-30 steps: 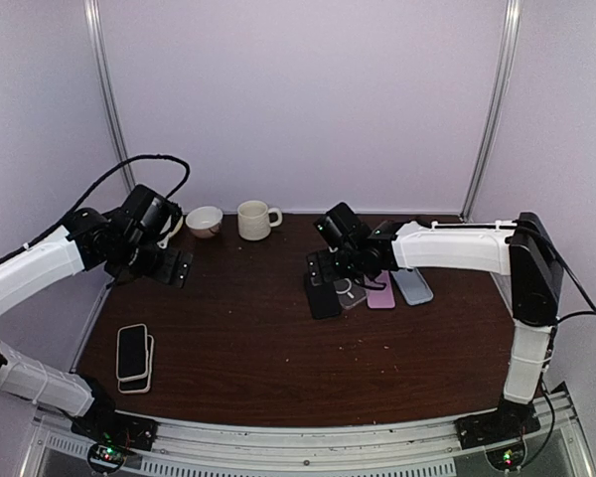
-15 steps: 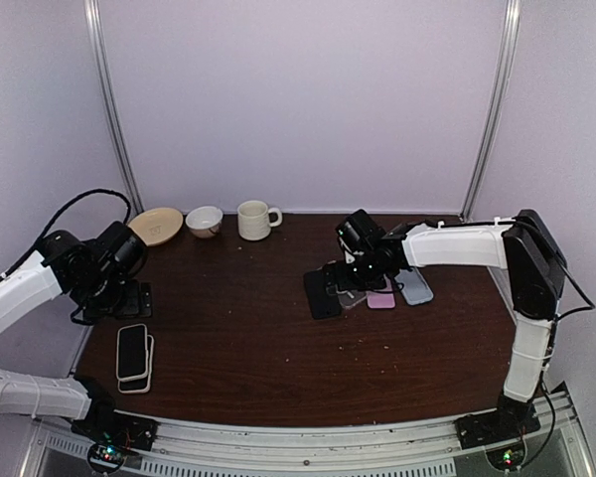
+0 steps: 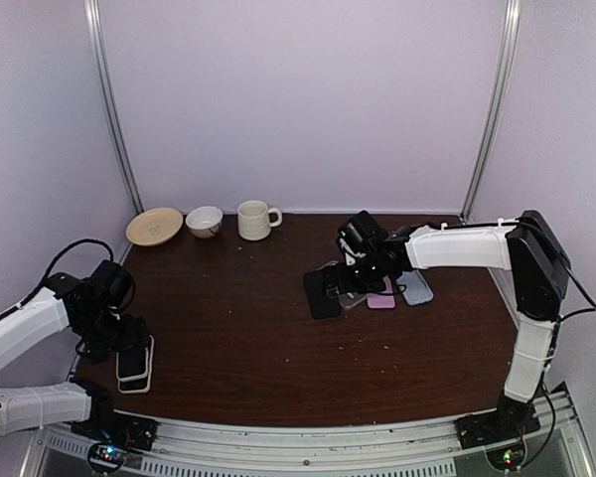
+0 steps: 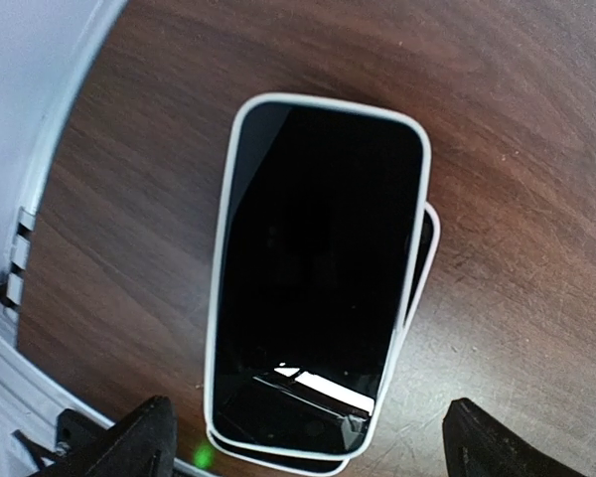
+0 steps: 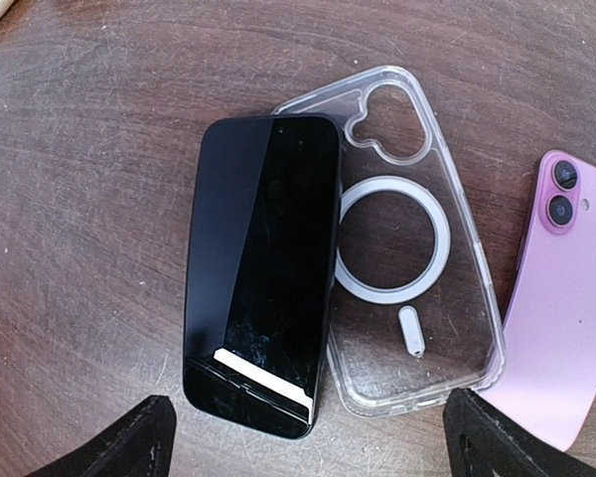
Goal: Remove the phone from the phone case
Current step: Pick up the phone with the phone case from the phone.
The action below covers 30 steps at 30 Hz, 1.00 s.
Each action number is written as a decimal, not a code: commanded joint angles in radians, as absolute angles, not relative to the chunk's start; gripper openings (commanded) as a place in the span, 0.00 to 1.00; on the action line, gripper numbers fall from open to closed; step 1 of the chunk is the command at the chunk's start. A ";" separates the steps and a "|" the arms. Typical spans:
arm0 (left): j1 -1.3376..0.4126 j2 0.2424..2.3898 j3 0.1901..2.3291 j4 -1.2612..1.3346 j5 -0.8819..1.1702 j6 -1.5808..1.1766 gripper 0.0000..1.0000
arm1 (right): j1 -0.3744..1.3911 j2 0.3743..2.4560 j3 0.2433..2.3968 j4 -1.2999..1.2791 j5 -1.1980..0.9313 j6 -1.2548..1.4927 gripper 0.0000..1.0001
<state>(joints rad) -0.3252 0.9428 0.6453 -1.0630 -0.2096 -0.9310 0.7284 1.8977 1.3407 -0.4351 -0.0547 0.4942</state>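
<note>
Swinging down from the far-left corner, the left arm now sits over the near-left corner of the surface, a dark brown board with a streaky wood grain. The left fingers are spread wide apart and hold nothing; their dark tips flank the lower end of the phone. That phone is a glossy black slab with rounded corners, still seated in its white case, which shows as a thin smooth rim all round. It lies skewed on top of a second white-edged handset, of which only a sliver peeks out.

The right arm has shifted only slightly, towards the right edge. The right fingers are likewise parted and empty above a bare black phone. This one overlaps a clear case, a transparent shell with a white ring and a rounded camera cut-out. Just beside it lies a matte pink phone with two lenses.
</note>
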 commanded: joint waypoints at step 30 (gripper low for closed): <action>-0.247 1.012 0.488 -0.779 -0.164 -0.857 0.45 | 0.700 1.880 1.343 -0.433 -0.113 0.463 0.99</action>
<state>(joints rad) -0.2512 1.0222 0.5129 -0.8349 -0.2440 -0.8463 0.7059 1.8935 1.3357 -0.4294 -0.1070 0.4732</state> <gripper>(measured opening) 0.518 0.995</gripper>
